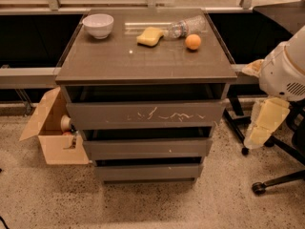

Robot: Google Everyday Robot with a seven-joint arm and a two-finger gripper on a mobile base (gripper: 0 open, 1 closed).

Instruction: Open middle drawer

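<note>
The middle drawer (147, 148) is a flat grey-brown front with a tiny white speck right of centre, set between the taller scratched top front (145, 114) and the smaller bottom front (148, 171) of a cabinet. All three fronts stand about flush, with dark gaps above each. My arm's white housing (286, 70) is at the right edge, and the gripper (264, 123) hangs below it as a pale yellowish shape. The gripper is to the right of the cabinet, about level with the top and middle drawers, and apart from them.
On the cabinet top (119, 61) lie a white bowl (98, 25), a yellow sponge (149, 36), a clear plastic bottle (187, 26) and an orange (193, 41). An open cardboard box (55, 135) stands at the cabinet's left. An office chair base (276, 175) is at the right.
</note>
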